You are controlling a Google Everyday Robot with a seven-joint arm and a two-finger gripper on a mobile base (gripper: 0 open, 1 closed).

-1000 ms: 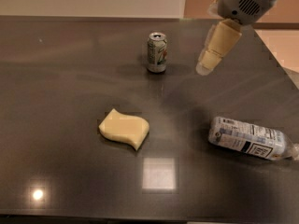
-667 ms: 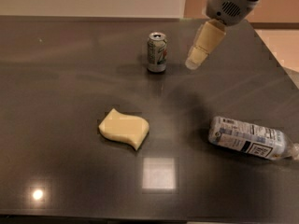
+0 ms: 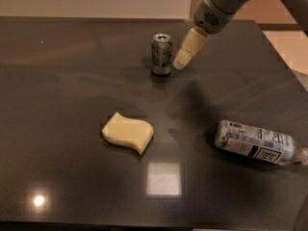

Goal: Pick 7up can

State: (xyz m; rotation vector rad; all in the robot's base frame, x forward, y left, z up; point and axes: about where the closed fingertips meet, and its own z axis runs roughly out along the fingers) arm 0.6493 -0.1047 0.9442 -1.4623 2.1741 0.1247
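The 7up can [image 3: 162, 54] stands upright on the dark table [image 3: 72, 81], toward the back middle. It is silver-white with green and red markings and a shiny top. My gripper [image 3: 180, 63] comes down from the upper right on a grey arm. Its cream-coloured tip hangs just to the right of the can, at or a little above the height of the can's top, close beside it and not around it.
A yellow sponge [image 3: 127, 132] lies on the table in front of the can. A clear plastic bottle [image 3: 257, 143] with a white-and-dark label lies on its side at the right. The table's right edge [image 3: 288, 66] runs past the arm.
My gripper has moved left and slightly down, from well to the right of the can to right beside it. The can, sponge and bottle have not moved.
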